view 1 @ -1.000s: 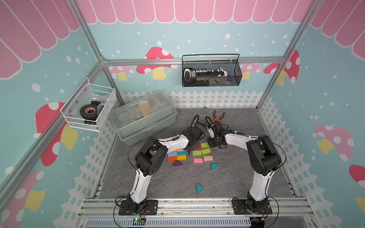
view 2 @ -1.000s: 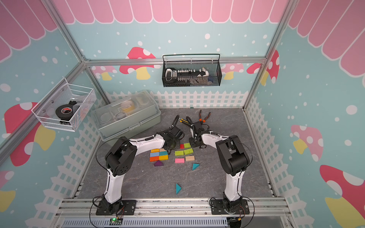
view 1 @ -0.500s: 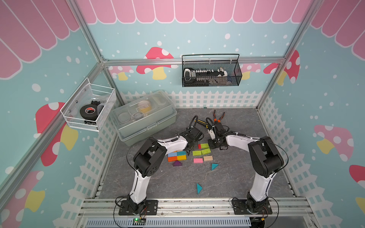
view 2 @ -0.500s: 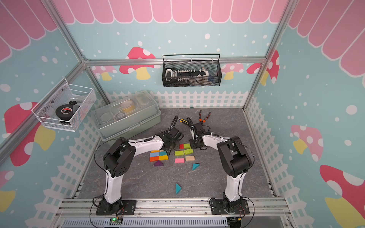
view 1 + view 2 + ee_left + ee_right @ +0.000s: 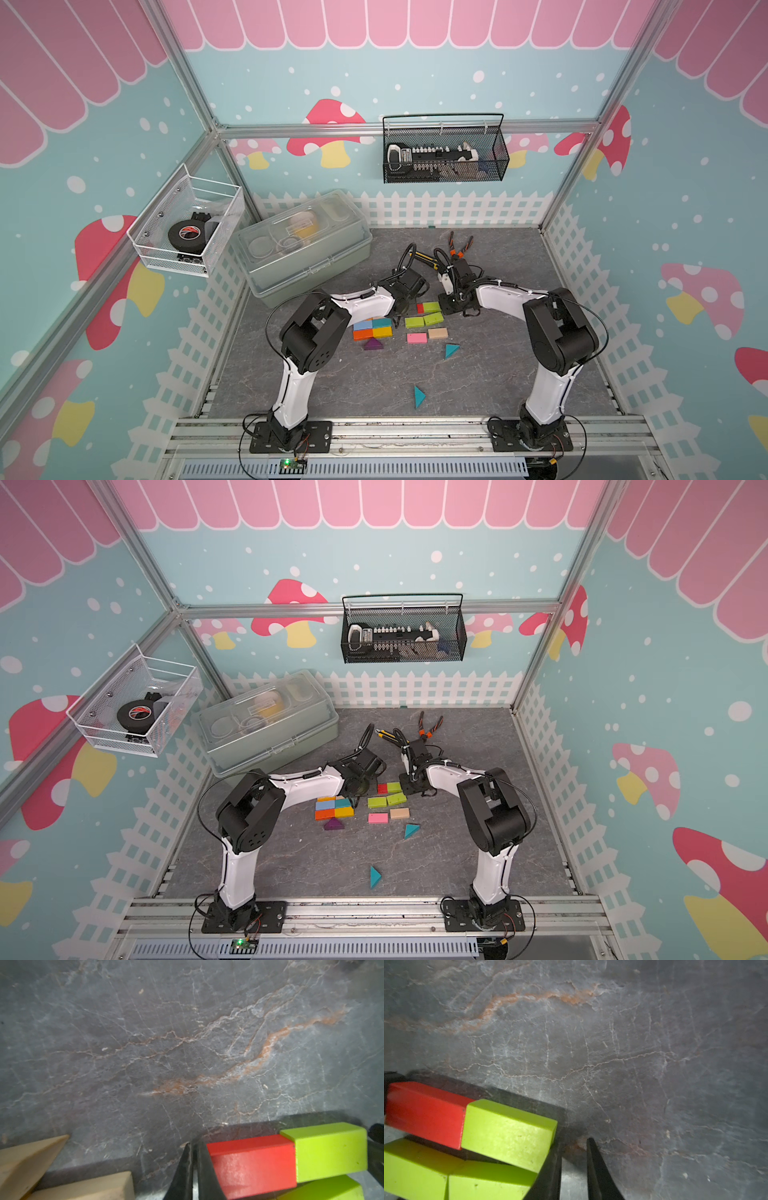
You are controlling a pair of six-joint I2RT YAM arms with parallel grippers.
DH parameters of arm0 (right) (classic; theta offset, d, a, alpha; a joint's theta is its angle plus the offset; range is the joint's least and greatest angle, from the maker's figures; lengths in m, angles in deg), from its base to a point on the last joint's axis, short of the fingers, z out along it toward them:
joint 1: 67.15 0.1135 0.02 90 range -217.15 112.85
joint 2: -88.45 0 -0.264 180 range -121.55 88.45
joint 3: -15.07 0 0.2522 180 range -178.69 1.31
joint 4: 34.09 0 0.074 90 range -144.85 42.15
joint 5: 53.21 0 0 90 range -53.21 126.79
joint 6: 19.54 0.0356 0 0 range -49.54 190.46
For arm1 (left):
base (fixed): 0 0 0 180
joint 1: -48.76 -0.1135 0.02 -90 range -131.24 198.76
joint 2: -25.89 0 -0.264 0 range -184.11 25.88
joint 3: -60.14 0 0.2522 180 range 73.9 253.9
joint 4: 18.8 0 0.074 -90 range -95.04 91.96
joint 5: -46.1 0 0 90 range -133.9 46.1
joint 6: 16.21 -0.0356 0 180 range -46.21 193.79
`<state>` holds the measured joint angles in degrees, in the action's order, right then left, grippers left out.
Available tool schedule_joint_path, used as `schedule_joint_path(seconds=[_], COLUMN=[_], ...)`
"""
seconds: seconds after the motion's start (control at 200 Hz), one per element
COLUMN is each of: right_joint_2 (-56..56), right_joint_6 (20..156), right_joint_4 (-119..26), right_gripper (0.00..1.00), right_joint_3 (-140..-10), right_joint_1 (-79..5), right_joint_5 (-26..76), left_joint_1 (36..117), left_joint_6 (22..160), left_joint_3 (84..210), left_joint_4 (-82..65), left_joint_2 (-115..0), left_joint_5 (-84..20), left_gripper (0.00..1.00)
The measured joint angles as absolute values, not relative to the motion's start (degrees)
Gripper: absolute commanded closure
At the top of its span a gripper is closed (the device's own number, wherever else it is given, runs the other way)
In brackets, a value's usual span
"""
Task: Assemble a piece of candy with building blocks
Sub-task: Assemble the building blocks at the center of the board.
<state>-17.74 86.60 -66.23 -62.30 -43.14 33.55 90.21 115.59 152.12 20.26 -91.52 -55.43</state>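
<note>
The building blocks (image 5: 409, 323) are small painted wooden pieces lying flat on the grey bench (image 5: 498, 374), clustered just in front of the pliers (image 5: 457, 245).

Both top views show a red block (image 5: 420, 308) touching a green block (image 5: 432, 307). Two more green blocks (image 5: 424, 320) sit end to end beside that pair. On its other side is a tight patch of light blue, teal, orange and yellow pieces (image 5: 334, 807). Single pieces lie nearby: one pink (image 5: 417, 338), one tan (image 5: 437, 333), one purple triangle (image 5: 372, 344) and two teal triangles (image 5: 411, 830), the second (image 5: 375, 877) well apart.

The left gripper (image 5: 194, 1169) has its jaws together, empty, just beside the red block's end. The right gripper (image 5: 574, 1169) has its jaws nearly together, holding nothing, one touching the green block.

Only the left wrist view shows two plain wood pieces (image 5: 27, 1165) near the red block.
</note>
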Motion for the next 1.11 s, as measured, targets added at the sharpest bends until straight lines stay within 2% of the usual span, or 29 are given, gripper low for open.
schedule_joint_path(seconds=[1.106], right_joint_2=[-13.7], right_joint_6=[86.6], right_joint_4=[-64.3], right_gripper=[0.78], right_joint_3=[-56.7], right_joint_1=[-43.1], right_joint_5=[30.6], left_joint_1=[92.5], left_joint_6=[116.7], left_joint_3=[146.5], left_joint_4=[18.0], left_joint_2=[-88.0], left_joint_5=[-55.9], left_gripper=[0.91])
